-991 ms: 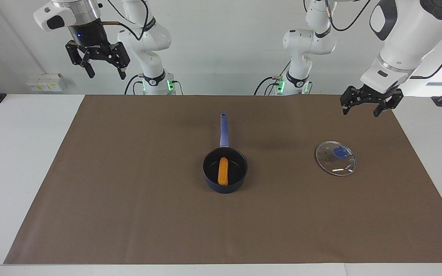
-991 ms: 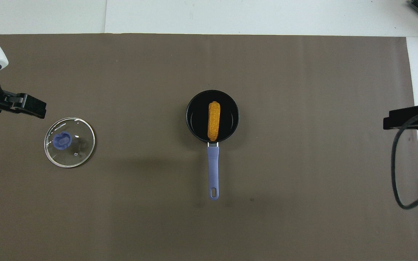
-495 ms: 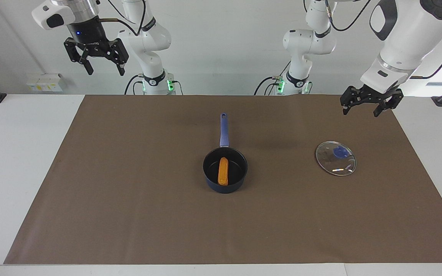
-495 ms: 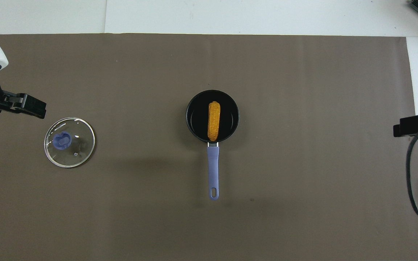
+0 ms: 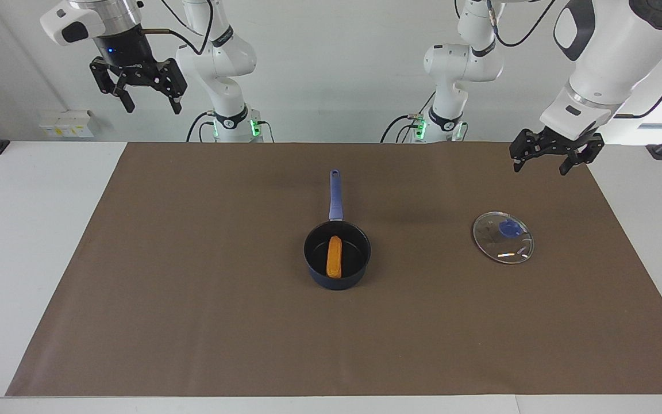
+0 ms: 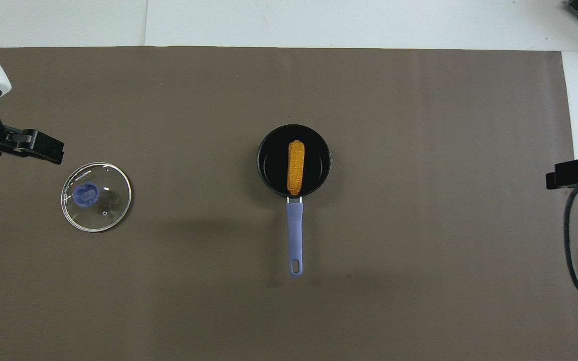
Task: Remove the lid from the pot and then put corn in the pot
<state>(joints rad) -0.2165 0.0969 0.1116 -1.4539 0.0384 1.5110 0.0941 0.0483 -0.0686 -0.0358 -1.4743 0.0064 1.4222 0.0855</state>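
The dark navy pot (image 5: 358, 265) (image 6: 268, 173) stands at the middle of the brown mat, its blue handle (image 5: 335, 195) (image 6: 294, 235) pointing toward the robots. The yellow-orange corn (image 5: 334, 256) (image 6: 295, 160) lies inside the pot. The glass lid (image 5: 503, 244) (image 6: 103, 200) with the blue knob lies flat on the mat toward the left arm's end. My left gripper (image 5: 555, 158) is open and empty, raised over the mat's edge near the lid. My right gripper (image 5: 138, 95) is open and empty, held high at the right arm's end.
The brown mat (image 5: 193, 299) (image 6: 419, 250) covers most of the white table (image 5: 20, 230). A small white box (image 5: 66, 123) sits at the table's edge near the right arm. A black cable (image 6: 570, 240) hangs by the right gripper in the overhead view.
My right gripper has drawn back toward its end of the table. The left gripper, the pot, the corn and the lid have not moved.
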